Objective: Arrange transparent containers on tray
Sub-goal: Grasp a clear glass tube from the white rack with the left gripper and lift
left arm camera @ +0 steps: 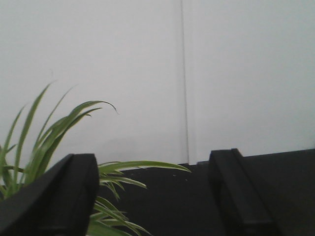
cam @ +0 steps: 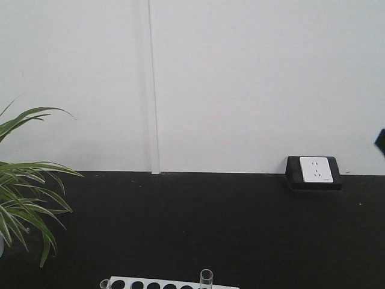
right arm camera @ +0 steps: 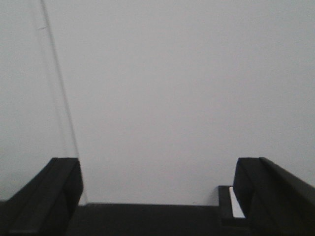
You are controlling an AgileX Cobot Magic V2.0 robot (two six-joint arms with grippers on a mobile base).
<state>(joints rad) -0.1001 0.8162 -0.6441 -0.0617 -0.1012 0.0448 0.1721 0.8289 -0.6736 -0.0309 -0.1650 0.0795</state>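
tube [cam: 206,278]: upright in white rack [cam: 159,279], desk [cam: 210,223] near edge
tray: the white rack, partly in view
left gripper [left arm camera: 155,162]: spread, empty, plant [left arm camera: 49,137] ahead
right gripper [right arm camera: 157,164]: spread, empty, aimed at socket [cam: 316,170], far edge
risk: both claws point off the rack; a blind descent could clip the rim, topple glass

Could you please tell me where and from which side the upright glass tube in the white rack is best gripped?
I would grip the glass tube on its bare upper part, just below the open rim, coming straight down from above. It stands upright in the white rack, so only its top sticks out; its lower part is cut off by the frame.
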